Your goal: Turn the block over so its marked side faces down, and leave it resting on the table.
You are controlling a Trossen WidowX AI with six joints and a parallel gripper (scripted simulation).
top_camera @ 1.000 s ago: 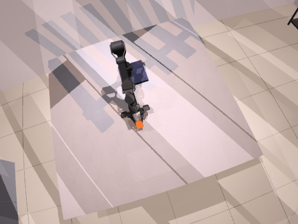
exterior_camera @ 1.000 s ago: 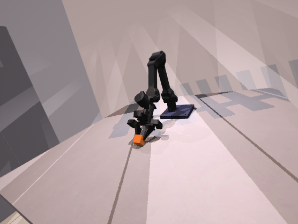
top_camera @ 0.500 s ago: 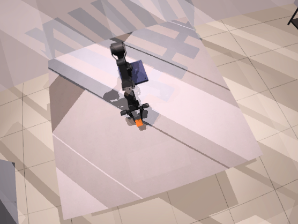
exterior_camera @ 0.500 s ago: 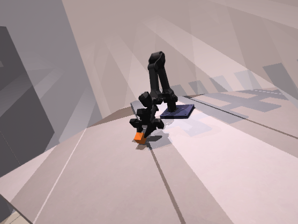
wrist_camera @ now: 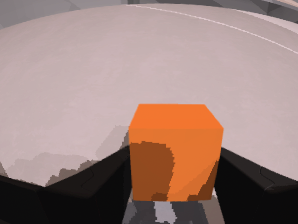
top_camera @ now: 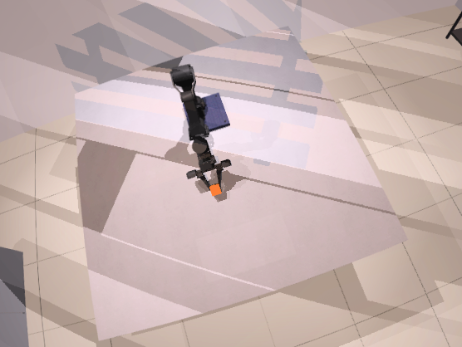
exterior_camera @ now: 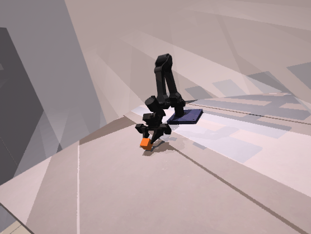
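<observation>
The orange block (top_camera: 215,190) (exterior_camera: 145,144) (wrist_camera: 176,155) is between the fingertips of my gripper (top_camera: 215,188) (exterior_camera: 147,142) (wrist_camera: 173,153), which is shut on it. In the wrist view a finger presses each side of the block. In the exterior view the block looks tilted and low over the table (top_camera: 249,266) (exterior_camera: 126,196) (wrist_camera: 75,65), with its shadow just beneath; I cannot tell whether an edge touches. No mark shows on the faces in view; the marked side is hidden or cannot be made out.
The arm's dark blue base plate (top_camera: 217,112) (exterior_camera: 190,116) lies on the table behind the gripper. Broad shadows and light bands cross the table. A dark grey piece of furniture (top_camera: 12,290) stands off the table at the left in the top view.
</observation>
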